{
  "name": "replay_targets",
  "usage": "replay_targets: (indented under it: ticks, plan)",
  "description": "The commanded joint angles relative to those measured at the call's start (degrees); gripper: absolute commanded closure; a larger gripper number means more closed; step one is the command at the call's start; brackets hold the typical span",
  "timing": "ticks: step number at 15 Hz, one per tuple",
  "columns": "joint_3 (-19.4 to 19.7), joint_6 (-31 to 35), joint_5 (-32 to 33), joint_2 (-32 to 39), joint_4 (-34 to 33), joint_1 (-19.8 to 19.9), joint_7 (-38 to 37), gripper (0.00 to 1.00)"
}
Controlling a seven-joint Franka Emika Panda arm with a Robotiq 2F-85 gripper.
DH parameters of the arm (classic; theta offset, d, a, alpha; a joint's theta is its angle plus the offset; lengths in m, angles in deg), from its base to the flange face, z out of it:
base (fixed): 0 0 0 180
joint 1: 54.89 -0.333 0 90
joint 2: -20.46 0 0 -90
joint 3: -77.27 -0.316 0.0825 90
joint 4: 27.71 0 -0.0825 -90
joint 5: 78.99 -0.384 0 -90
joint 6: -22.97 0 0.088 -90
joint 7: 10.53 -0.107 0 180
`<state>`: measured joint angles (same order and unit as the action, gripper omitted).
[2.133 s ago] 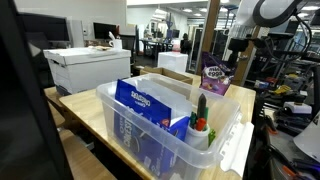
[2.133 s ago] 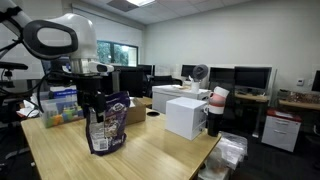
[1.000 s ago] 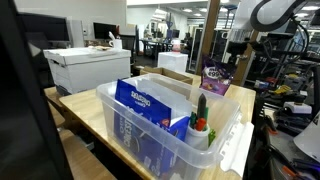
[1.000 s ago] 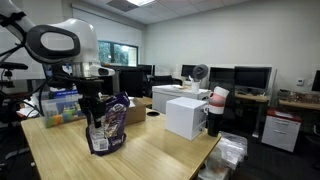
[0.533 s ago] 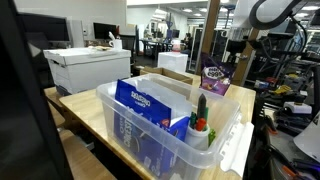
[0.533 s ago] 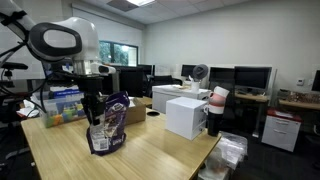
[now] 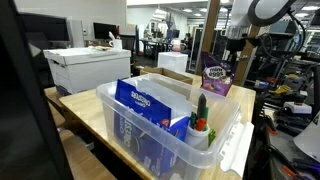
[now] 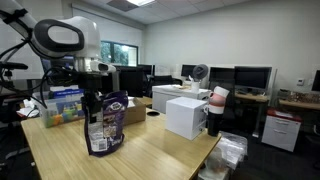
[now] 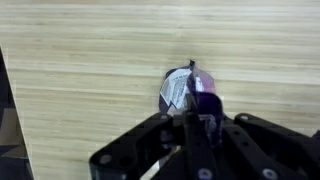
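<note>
Gripper (image 9: 191, 117) pinched shut on the top seam of a purple snack bag (image 9: 178, 90) standing on the bench (image 9: 80, 60).

The bag hangs directly beneath the gripper, its base on the wood. It looks light, soft and crinkly, likely to sag, swing or slip, so the flat sealed top edge is the sound place to hold it. Bare wood surrounds the bag in the wrist view. Farther out in an exterior view, a clear bin (image 8: 60, 105) sits behind the gripper, a white box (image 8: 185, 115) well off to the side, and the bench edge beyond.
</note>
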<state>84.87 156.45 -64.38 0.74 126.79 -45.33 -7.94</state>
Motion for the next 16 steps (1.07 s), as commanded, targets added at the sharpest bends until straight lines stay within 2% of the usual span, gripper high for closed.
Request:
replay_targets:
  ticks: [1,7,16]
  plan:
    - [-2.71,-5.84,2.86,-0.23,-2.14,1.05,-4.66,0.98]
    - [-6.29,-13.56,6.66,-0.45,-6.75,-0.23,-10.28,0.98]
    - [-10.78,-23.5,7.73,-0.65,-13.75,-3.88,-13.87,0.98]
